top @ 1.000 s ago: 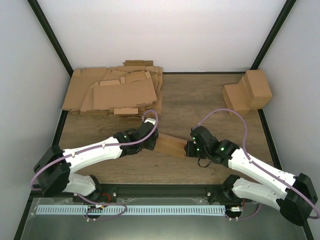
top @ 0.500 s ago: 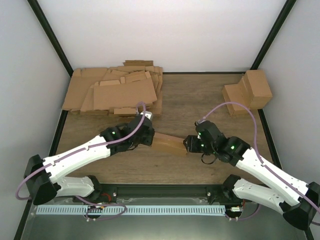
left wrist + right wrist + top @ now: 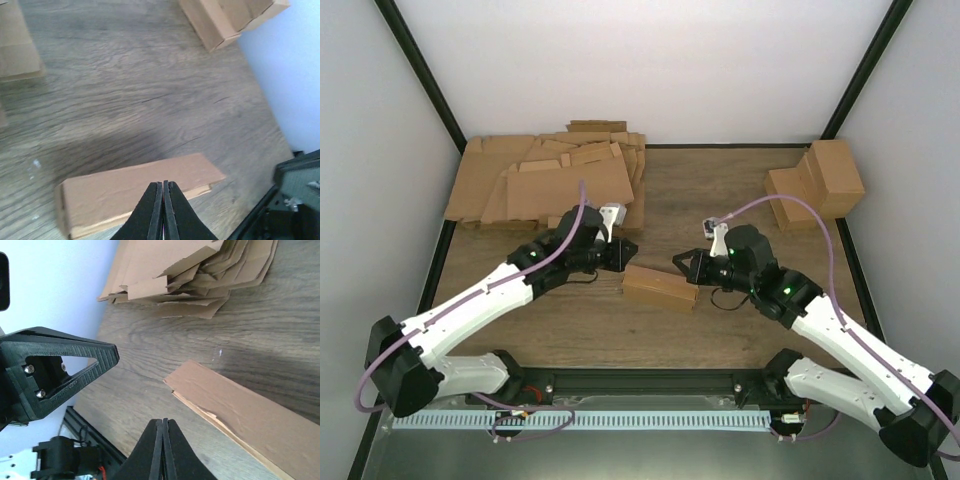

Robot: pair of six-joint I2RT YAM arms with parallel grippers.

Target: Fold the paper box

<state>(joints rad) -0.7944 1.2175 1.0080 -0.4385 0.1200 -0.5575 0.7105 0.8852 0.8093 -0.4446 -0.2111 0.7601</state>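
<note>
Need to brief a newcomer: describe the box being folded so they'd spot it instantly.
On the table, look at the near middle, between the left tool and right tool. The box lies there alone, long, shallow and closed, unlike the heap of flat sheets far left and the stacked cartons far right.

My left gripper (image 3: 623, 250): pulled back off the left end of the paper box (image 3: 660, 288), jaws closed.
My right gripper (image 3: 679, 264): drawn away from its right end, closed.
</note>
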